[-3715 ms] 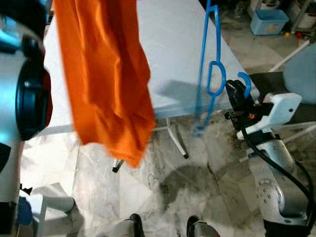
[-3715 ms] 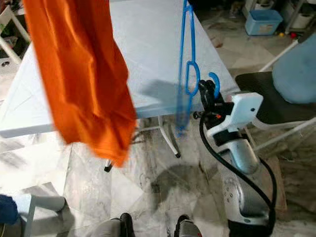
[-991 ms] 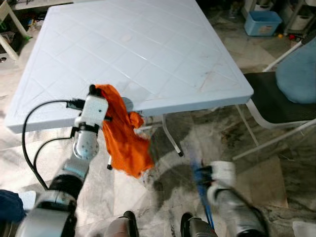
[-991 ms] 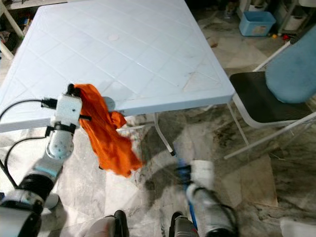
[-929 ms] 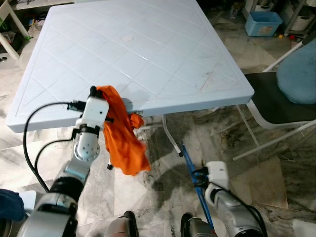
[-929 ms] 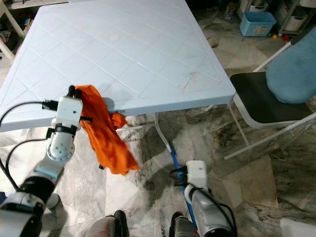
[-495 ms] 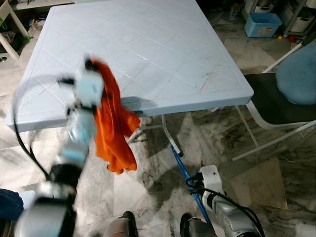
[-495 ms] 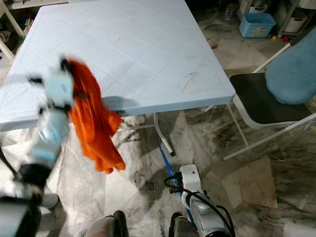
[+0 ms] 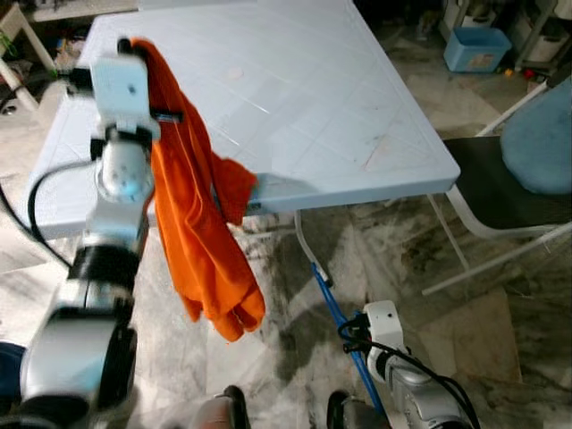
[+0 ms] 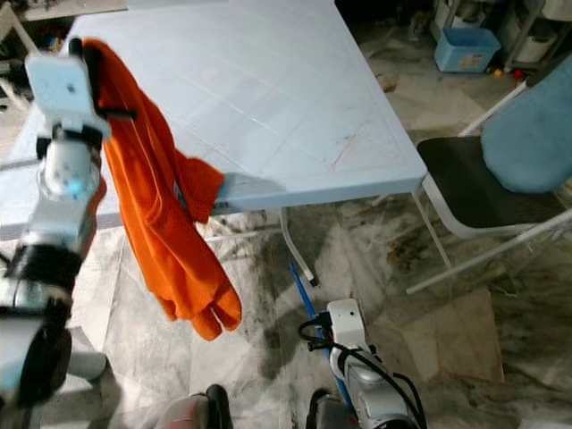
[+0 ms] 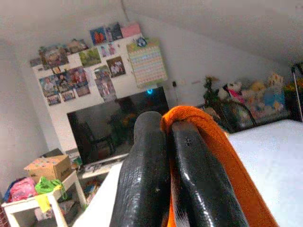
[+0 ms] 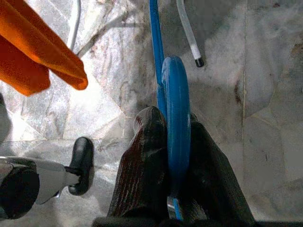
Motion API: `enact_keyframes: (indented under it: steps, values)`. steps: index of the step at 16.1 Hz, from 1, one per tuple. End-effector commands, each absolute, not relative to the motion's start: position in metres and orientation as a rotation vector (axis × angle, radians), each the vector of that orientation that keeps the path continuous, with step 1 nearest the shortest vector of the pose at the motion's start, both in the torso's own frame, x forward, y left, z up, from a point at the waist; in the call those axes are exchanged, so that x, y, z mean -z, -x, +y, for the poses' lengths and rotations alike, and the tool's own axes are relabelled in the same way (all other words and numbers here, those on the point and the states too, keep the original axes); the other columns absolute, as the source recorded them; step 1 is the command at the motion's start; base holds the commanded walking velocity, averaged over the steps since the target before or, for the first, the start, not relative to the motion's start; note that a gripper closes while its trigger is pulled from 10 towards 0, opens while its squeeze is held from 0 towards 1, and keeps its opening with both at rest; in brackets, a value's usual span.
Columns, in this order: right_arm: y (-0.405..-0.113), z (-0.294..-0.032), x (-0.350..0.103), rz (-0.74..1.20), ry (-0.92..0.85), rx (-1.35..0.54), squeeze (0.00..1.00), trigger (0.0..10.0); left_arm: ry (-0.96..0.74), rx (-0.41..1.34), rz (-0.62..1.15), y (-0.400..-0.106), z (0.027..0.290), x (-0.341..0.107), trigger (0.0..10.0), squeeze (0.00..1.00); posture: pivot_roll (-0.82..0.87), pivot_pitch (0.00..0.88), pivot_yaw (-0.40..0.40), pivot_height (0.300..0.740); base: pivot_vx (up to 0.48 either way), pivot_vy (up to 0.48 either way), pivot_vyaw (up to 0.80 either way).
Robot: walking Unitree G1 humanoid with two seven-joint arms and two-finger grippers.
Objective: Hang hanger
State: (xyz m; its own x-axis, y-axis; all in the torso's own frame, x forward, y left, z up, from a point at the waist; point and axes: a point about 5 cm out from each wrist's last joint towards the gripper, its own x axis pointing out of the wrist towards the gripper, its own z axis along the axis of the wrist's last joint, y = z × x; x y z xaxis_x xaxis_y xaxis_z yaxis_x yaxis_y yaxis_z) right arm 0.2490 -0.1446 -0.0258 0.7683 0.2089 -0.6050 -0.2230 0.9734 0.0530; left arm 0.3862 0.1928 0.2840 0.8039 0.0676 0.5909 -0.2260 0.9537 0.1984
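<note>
The right gripper [image 12: 176, 156] has its two black fingers [image 12: 144, 175] closed around the curved hook of a blue hanger [image 12: 176, 109], whose thin bar runs on over the marbled floor [image 12: 265, 94]. An orange cloth [image 12: 33, 52] hangs at one corner, and a white table leg [image 12: 188, 33] with a black foot lies just beside the hanger.

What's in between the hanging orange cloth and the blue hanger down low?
Just bare marble floor with a dark shadow on it, seen in the left eye view. The orange cloth hangs from the left gripper; the right gripper holds the blue hanger.
</note>
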Motion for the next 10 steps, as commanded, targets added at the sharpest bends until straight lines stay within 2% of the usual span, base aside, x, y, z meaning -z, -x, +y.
enact_keyframes:
  steps: [1, 6, 8, 10]
  values:
    - [-0.246, -0.142, 0.028, 0.657, -0.013, -0.239, 0.00, 10.0, -0.244, -0.184, -0.689, -0.385, 0.197, -0.306, 10.0, 0.00, -0.05, 0.159, 0.043, 0.740, 0.341, 0.000, 0.00]
    - [-0.247, -0.138, 0.028, 0.653, -0.013, -0.262, 0.00, 10.0, -0.239, -0.209, -0.793, -0.390, 0.197, -0.357, 10.0, 0.00, -0.06, 0.159, 0.046, 0.740, 0.363, 0.000, 0.00]
    - [-0.245, -0.142, 0.029, 0.653, -0.018, -0.251, 0.00, 10.0, -0.225, -0.246, -0.773, -0.390, 0.212, -0.357, 10.0, 0.00, -0.07, 0.163, 0.054, 0.740, 0.371, 0.000, 0.00]
    - [-0.242, -0.145, 0.030, 0.656, -0.022, -0.246, 0.00, 10.0, -0.224, -0.256, -0.757, -0.391, 0.215, -0.351, 10.0, 0.00, -0.07, 0.169, 0.055, 0.740, 0.368, 0.000, 0.00]
